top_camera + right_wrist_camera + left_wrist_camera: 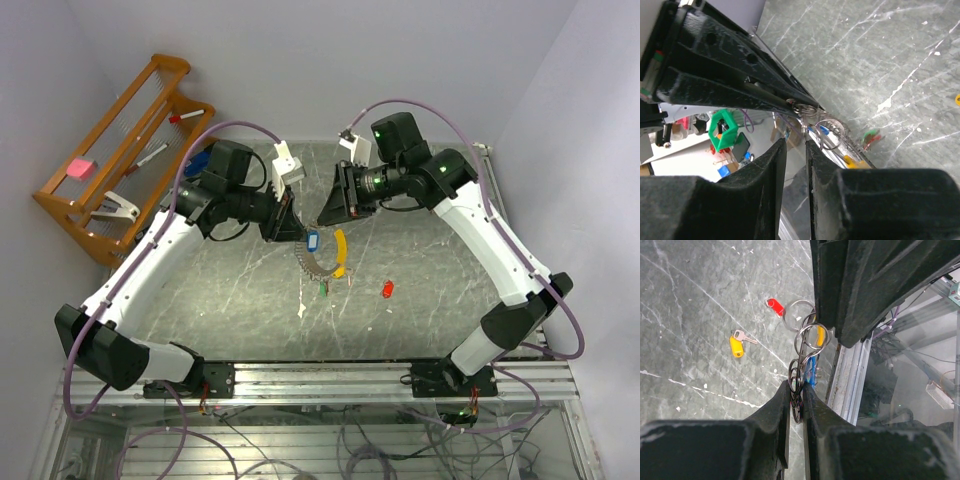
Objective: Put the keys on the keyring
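The left gripper (796,388) is clenching a silvery keyring (796,401) of linked wire rings and chain with a curved yellow banana-shaped piece. It is pinching a stacked bunch of rings flat between its black fingers, above the grey marbled table (220,290). The rest of the keyring is trailing away from those fingertips, its chain and banana piece curving down toward the near edge in the overhead view.

The right gripper (796,143) is facing the left one tip to tip, just beside the pinched rings. Its jaws are standing a narrow gap apart with a thin silvery loop running in at the tips; whether they are gripping it cannot be told.

A small blue-tagged key (312,240) is hanging against the rings just beyond the left fingertips. A green-tagged key (322,288) is sitting just below the chain; whether it is threaded on is unclear. An orange-yellow-tagged key (736,346) is lying loose on the table near the banana piece, and a red-tagged key (388,289) is lying further right, apart from both grippers.
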`<state>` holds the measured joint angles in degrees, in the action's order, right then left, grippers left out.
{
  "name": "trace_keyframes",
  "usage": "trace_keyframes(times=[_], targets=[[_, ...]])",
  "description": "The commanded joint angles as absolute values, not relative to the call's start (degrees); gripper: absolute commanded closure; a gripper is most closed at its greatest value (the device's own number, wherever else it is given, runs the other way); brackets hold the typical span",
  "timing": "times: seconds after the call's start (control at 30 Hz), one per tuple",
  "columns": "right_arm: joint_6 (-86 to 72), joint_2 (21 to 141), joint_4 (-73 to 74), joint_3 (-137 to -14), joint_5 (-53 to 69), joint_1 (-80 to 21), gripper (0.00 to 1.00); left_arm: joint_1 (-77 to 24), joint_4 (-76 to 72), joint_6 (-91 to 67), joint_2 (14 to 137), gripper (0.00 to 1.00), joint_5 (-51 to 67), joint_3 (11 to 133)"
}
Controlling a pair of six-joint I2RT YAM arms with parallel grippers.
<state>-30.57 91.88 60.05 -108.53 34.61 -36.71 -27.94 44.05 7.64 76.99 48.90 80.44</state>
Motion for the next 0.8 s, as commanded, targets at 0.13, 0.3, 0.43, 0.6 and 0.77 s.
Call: trace_keyframes(times=[0.13,0.3,0.43,0.6,0.77], targets=[[-31.1,91.3,57.4,-106.0,33.3,-36.8,0.76,-27.7,43.8,7.0,76.0,0.93,49.8,83.6],[-31.1,91.4,56.5,-106.3,32.7,-36.8,0.74,-27.7,43.6,6.7,76.1,0.93,50.1,84.0],[-31.7,91.3,55.0,-105.9,32.6,-36.8,0.74,-27.7,43.3,6.3,76.2,0.93,50.3,83.9],[-31.4,91.0,54.4,-104.7,31.4,-36.8,0.82,-27.6,43.1,5.9,76.3,0.93,50.5,84.1],[-32.1,89.9,52.8,-102.3,31.1,-36.8,1.0,-27.5,43.4,6.1,76.2,0.93,50.6,84.6]])
